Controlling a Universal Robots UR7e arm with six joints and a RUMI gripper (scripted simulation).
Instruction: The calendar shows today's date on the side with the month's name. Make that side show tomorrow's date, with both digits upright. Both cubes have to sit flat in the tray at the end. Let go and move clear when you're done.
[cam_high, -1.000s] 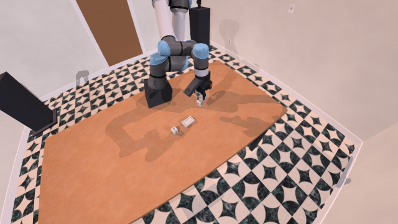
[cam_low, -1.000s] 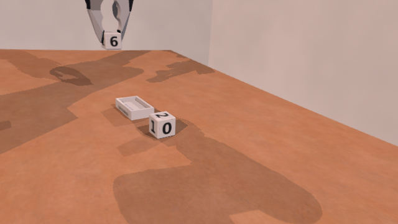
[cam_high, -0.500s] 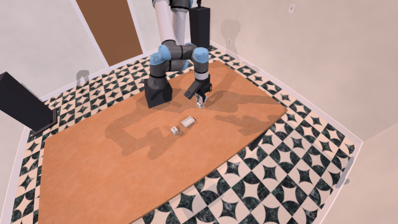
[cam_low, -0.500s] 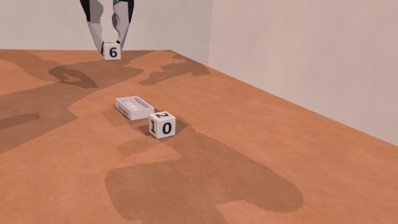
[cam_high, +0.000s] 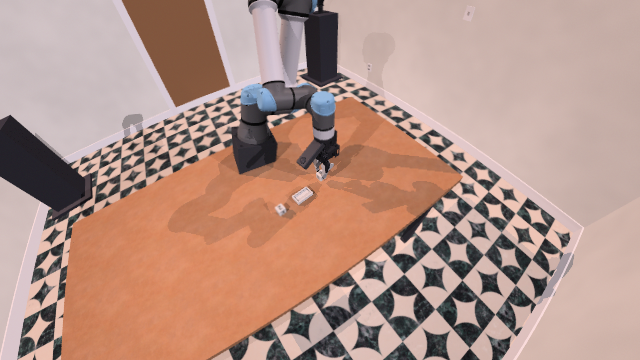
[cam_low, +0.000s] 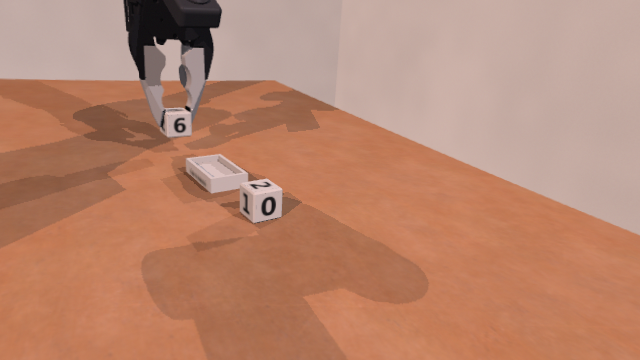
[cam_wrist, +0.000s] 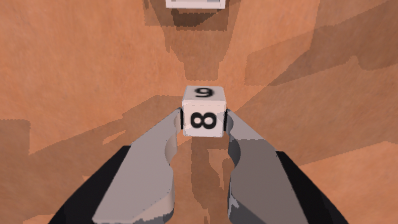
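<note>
Cube aloft, tray waiting

Gripper (cam_high: 325, 169) (cam_low: 176, 112) (cam_wrist: 203, 110) pinches the 6/8 cube (cam_high: 320, 175) (cam_low: 177, 123) (cam_wrist: 204, 119) by opposite sides, probably keeping its 6 face presentable. Tray (cam_high: 303, 195) (cam_low: 227, 184) (cam_wrist: 195, 7) stands cubeless, presumably for filling. The 0/1/2 cube (cam_high: 280, 209) (cam_low: 261, 201) rests beside it, likely awaiting its turn.

The jaws (cam_high: 322, 173) grip a white cube (cam_high: 320, 175) beyond the tray (cam_high: 303, 195), on the side nearer the arm's base, over an orange-brown bench (cam_high: 210, 280). A second cube (cam_high: 280, 209), white with a dark mark on top, rests on the bench near the tray, apart from it, on the side away from the jaws. The arm (cam_high: 323, 120), grey with blue joint caps, reaches down from beyond the tray, its dark base (cam_high: 255, 155) farther back and to the picture's left of the tray. Shadows fall on both sides of the tray.
</note>
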